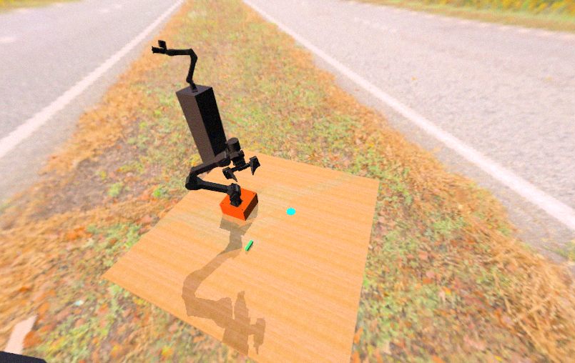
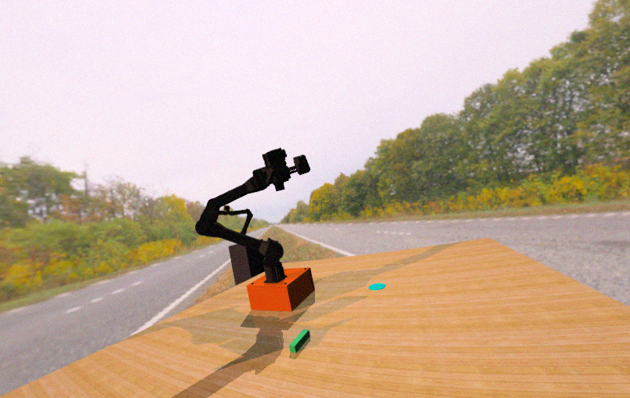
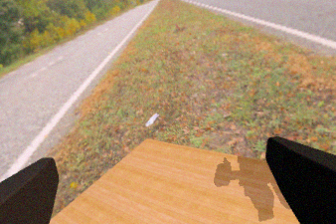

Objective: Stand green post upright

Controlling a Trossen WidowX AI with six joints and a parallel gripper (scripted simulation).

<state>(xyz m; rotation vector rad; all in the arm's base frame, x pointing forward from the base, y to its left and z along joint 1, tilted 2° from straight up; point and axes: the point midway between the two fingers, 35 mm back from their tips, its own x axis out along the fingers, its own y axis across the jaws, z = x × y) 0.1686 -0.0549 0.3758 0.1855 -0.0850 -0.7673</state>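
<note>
The green post (image 1: 249, 245) (image 2: 299, 341) lies flat on the table, in front of the arm's orange base. The cyan circle (image 1: 290, 211) (image 2: 377, 287) is a flat disc on the table to the right of the base, apart from the post, with nothing standing on it. My gripper (image 1: 244, 175) (image 2: 291, 176) (image 3: 164, 158) is open, its fingers wide apart and nothing between them. It is raised high above the table, well away from the post and the circle. The wrist view shows neither the post nor the circle.
The wooden table (image 1: 325, 270) (image 2: 456, 336) (image 3: 149, 185) bears the orange base block (image 1: 231, 211) (image 2: 269, 297) under my arm. A dark pillar (image 1: 199, 121) (image 2: 240, 264) with a second thin arm on it stands behind. The arm's shadow falls across the table near the post.
</note>
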